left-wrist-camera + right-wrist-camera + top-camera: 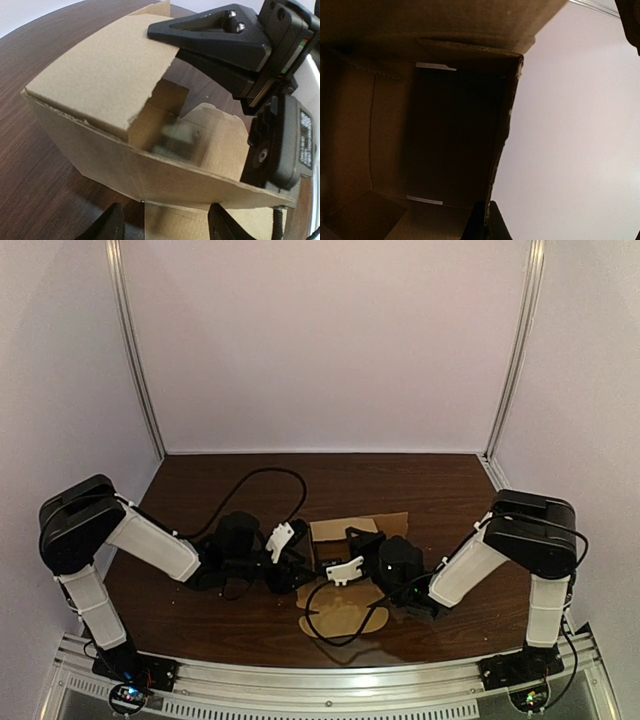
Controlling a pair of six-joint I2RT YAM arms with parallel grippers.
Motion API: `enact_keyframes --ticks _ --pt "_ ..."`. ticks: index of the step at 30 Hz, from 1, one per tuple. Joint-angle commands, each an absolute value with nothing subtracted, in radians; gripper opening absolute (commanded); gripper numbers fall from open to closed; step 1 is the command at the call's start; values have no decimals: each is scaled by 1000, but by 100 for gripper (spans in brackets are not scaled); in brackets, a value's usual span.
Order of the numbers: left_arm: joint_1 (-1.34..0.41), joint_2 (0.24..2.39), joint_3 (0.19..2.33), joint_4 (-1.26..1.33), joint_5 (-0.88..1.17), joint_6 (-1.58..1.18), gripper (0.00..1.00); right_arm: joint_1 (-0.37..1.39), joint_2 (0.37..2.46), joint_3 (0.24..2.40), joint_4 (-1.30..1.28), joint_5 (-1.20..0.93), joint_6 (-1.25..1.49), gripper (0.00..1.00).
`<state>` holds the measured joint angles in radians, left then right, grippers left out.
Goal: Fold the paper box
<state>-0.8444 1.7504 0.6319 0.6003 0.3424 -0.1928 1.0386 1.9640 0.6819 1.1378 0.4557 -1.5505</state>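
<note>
The dark wooden counter (440, 490) carries the half-folded cardboard box (345, 532) at its middle, between the two arms, with one flap (340, 618) lying flat toward the bases. The right tool (485, 227) is clenched on the rim of a box wall. The left tool (170, 226) is released, its fingers (112, 225) spread either side of a lower flap.
</note>
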Motion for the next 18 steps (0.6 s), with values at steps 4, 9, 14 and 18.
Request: enact_keyframes --ticks 4,9,14,18 --pt "-862 1857 718 705 218 -154 60 1092 2029 629 1136 437 -1593 0" --pt "-862 1876 739 706 185 -156 60 1102 2020 625 1140 448 -1593 0" --pt "-862 1792 674 705 158 -179 60 1103 1983 631 1094 463 -1575 0" --pt "-862 1732 654 667 151 -186 60 1103 1919 649 965 477 -1525 0"
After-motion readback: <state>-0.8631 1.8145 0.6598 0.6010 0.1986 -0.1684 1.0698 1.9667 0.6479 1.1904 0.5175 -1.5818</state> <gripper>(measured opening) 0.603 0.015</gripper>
